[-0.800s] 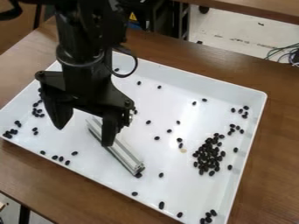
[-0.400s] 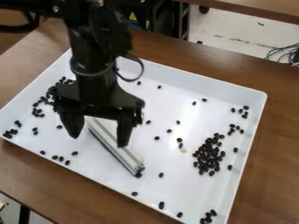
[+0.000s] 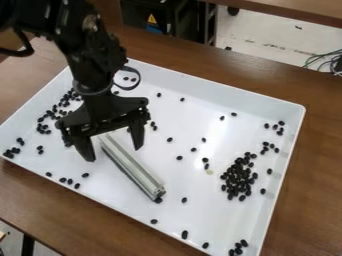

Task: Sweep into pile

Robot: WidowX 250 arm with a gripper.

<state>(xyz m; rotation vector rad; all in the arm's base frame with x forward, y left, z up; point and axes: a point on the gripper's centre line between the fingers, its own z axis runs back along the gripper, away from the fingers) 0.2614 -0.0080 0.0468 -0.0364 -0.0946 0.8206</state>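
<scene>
Camera view: the black gripper (image 3: 113,153) hung over the left half of the white tray (image 3: 220,85), fingers wide apart, nothing clamped between them. The grooved metal bar (image 3: 133,167) lay on the tray floor, slanting from under the gripper toward the near edge; seen from here, its far end was between the fingertips — couldn't tell if either one touched it. One black bean was right at the bar's near end.

Black beans, main heap (image 3: 238,178): dense, by the right edge, roughly midway along. Looser group (image 3: 52,114) along the left edge, partly behind the gripper. Small clusters at the left corner, at the near right corner and by the far right corner; a few strung along the near edge, singles scattered mid-tray. One pale piece (image 3: 210,172) sat just left of the main heap. Tray was on a brown wooden table (image 3: 320,170).
</scene>
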